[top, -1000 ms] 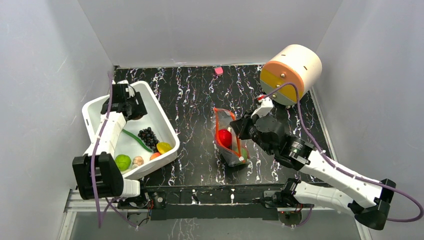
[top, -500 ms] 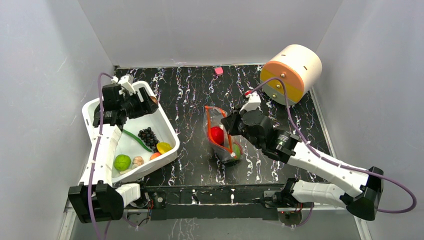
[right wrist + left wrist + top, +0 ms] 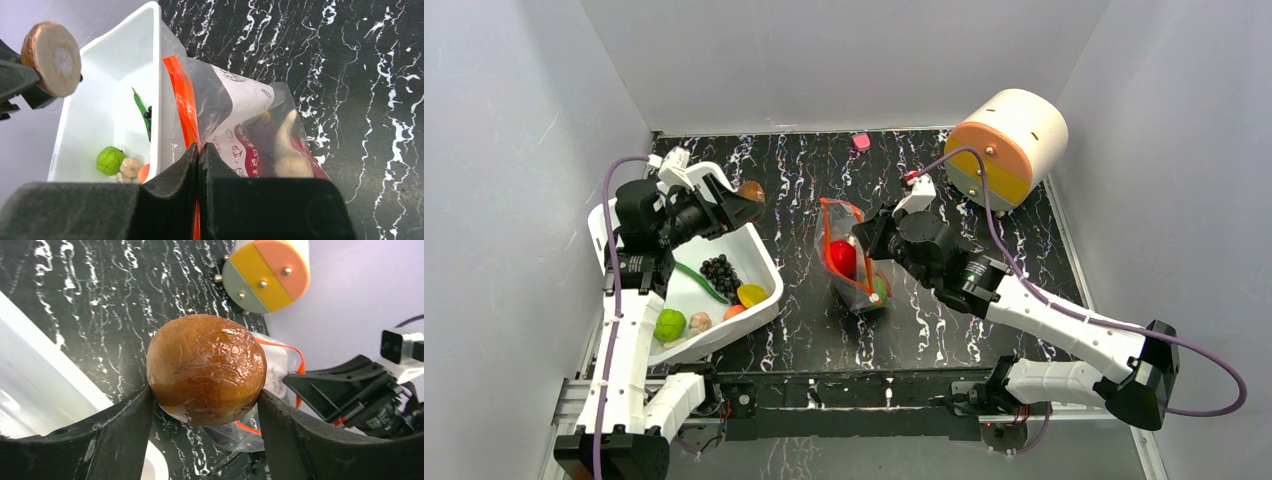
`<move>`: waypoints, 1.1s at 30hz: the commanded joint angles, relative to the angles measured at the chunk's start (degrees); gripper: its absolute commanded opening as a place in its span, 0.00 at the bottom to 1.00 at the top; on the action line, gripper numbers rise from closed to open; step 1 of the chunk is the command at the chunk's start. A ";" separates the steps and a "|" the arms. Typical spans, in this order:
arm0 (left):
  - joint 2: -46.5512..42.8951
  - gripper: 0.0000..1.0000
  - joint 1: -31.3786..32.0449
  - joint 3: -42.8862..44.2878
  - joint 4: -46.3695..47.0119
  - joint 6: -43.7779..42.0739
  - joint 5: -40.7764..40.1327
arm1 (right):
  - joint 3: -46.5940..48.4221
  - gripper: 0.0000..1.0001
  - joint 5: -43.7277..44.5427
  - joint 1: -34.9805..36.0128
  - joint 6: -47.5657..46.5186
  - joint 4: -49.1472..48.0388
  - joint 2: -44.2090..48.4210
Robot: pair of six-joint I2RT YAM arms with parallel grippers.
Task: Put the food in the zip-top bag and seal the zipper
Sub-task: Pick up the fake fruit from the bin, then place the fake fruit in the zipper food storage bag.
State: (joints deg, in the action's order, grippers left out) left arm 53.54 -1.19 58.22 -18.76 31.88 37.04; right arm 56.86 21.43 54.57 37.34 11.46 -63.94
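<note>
My right gripper (image 3: 199,156) is pinched on the zipper (image 3: 184,100) of the bag (image 3: 245,107), at the centre, to hold its mouth up, while my left gripper (image 3: 205,401), clamped on a brown round food (image 3: 206,360), hangs over the right rim of the tub (image 3: 762,262), facing that mouth.

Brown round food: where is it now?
Top view, left of centre: brown food in the left gripper, near the white tub's far right corner, left of the zip-top bag.

A white tub (image 3: 746,248) lies just below the left claw (image 3: 744,198); a cream drum (image 3: 1014,135) stands beyond the right claw (image 3: 858,234).
</note>
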 commanded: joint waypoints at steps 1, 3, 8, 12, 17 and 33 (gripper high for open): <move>-3.63 0.50 2.03 -2.66 5.31 8.03 4.57 | 3.44 0.00 0.53 -0.19 1.46 -7.72 -0.28; -4.11 0.50 3.47 -4.11 7.44 9.90 4.18 | 3.75 0.00 -0.38 -0.16 2.06 -8.61 -1.11; -1.27 0.50 10.58 -4.66 9.52 10.08 0.70 | 4.10 0.00 -0.46 -0.17 3.19 -9.68 -1.68; -0.82 0.49 15.28 -5.89 13.10 12.41 -1.09 | 4.46 0.00 -0.50 -0.18 3.69 -10.44 -1.94; 0.53 0.47 22.54 -8.48 18.43 15.46 -4.53 | 4.93 0.00 -1.20 -0.16 4.44 -10.86 -2.68; 7.93 0.46 34.31 -6.49 13.40 13.91 -20.07 | 3.72 0.00 -5.95 -0.21 6.73 -14.87 -1.38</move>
State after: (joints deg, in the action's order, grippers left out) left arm 59.90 31.64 49.93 -2.63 46.48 22.09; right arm 58.46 19.05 54.17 42.24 4.25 -67.22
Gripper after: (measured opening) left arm 0.682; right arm 0.009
